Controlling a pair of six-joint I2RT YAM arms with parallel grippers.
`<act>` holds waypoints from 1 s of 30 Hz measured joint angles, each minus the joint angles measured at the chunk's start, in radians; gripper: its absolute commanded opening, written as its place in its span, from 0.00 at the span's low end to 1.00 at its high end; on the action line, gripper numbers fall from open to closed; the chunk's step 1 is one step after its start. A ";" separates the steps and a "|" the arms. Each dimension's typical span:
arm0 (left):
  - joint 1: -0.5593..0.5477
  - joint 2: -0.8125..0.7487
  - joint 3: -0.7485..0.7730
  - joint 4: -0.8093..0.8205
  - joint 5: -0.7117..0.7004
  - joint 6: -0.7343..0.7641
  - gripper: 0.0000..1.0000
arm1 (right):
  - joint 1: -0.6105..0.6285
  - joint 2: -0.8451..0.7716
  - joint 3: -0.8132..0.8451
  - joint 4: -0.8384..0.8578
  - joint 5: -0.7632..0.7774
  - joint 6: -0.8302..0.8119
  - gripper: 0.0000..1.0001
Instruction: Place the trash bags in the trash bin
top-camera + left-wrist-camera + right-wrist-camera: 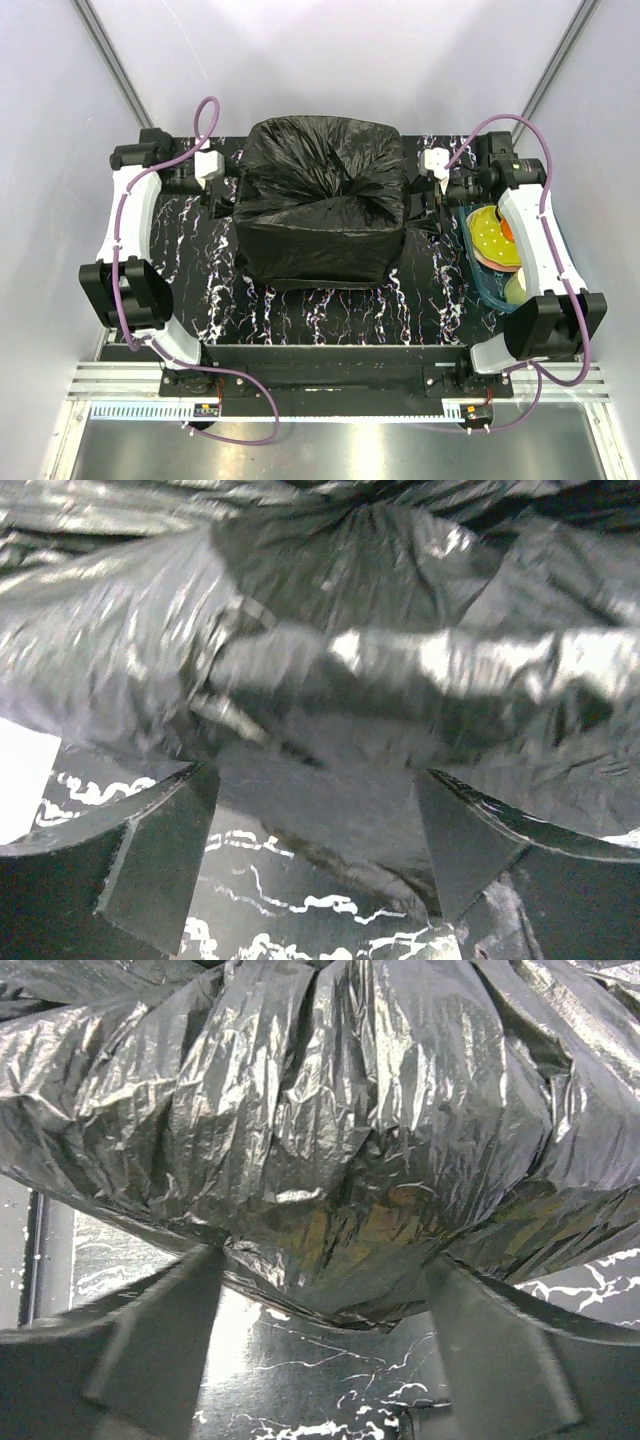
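I judged it partway: the trash bag (322,200) cloaked the whole trash bin, hidden beneath, mid counter (300,310). My left tool (315,850) and right tool (325,1335) flanked it, both spread, empty; tucking film inside seemed left.

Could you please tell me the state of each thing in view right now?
trash bag: spread out, wrinkled, draped over a boxy shape, gathered at the top.
trash bin: hidden, presumably under the bag.
left pincer: open, at the bag's left side.
right pincer: open, at the bag's right side.
blue tray: holding yellow dishes.
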 measured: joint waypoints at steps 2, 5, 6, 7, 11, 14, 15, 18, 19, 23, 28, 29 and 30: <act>-0.031 0.001 -0.002 -0.003 0.008 0.011 0.67 | 0.002 0.008 0.000 0.005 -0.011 -0.024 0.60; -0.069 0.001 -0.008 -0.004 0.012 0.024 0.45 | 0.005 0.015 0.000 0.020 -0.021 -0.040 0.35; -0.076 0.001 -0.014 -0.006 0.015 0.028 0.39 | 0.005 0.017 0.000 0.028 -0.022 -0.034 0.13; -0.081 0.001 -0.021 -0.007 0.016 0.028 0.32 | 0.005 0.018 0.000 0.036 -0.022 -0.027 0.03; -0.084 0.001 -0.067 -0.013 0.016 0.042 0.06 | 0.007 0.017 -0.016 0.055 -0.022 -0.015 0.00; -0.082 0.001 -0.109 -0.009 0.012 0.058 0.00 | 0.008 0.009 -0.081 0.090 -0.020 -0.007 0.00; -0.082 0.000 -0.130 -0.008 0.011 0.066 0.00 | 0.008 0.008 -0.103 0.104 -0.021 -0.002 0.00; -0.069 0.000 -0.188 -0.003 0.010 0.082 0.00 | 0.005 0.006 -0.156 0.150 -0.021 0.018 0.00; -0.063 0.000 -0.201 -0.002 0.011 0.083 0.00 | 0.001 0.005 -0.170 0.163 -0.021 0.025 0.00; -0.024 0.003 -0.257 0.000 0.012 0.082 0.00 | -0.021 0.000 -0.244 0.247 -0.034 0.079 0.00; 0.006 0.019 -0.325 0.019 0.013 0.037 0.00 | -0.039 0.000 -0.337 0.379 -0.052 0.169 0.00; 0.006 0.025 -0.339 0.025 0.012 0.029 0.00 | -0.039 0.002 -0.355 0.405 -0.056 0.189 0.00; 0.005 0.032 -0.353 0.032 0.010 0.014 0.00 | -0.039 0.003 -0.370 0.427 -0.057 0.205 0.00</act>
